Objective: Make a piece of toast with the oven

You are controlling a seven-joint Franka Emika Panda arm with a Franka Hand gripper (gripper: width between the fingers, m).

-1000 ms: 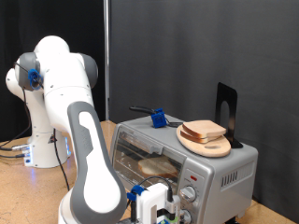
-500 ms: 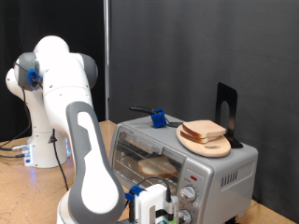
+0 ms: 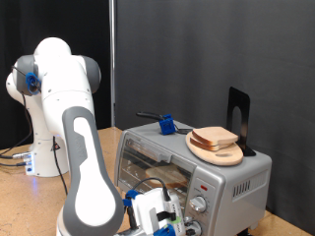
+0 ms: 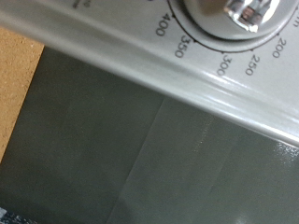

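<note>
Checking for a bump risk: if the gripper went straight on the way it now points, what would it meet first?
Most likely the oven front: the wrist view shows its grey panel and a temperature knob close ahead. The gripper sits low by that front in the exterior view, though exact depth is unclear.

**White arm folded low, hand at the bottom edge of the exterior view**

The white arm (image 3: 69,108) rises from its base at the exterior view's left, bends at a rounded shoulder joint with dark grey caps, then drops in one long link toward the exterior view's bottom. The gripper (image 3: 157,218) sits low at that bottom edge, cut off by the frame. Its fingers are not visible in the wrist view.
</note>
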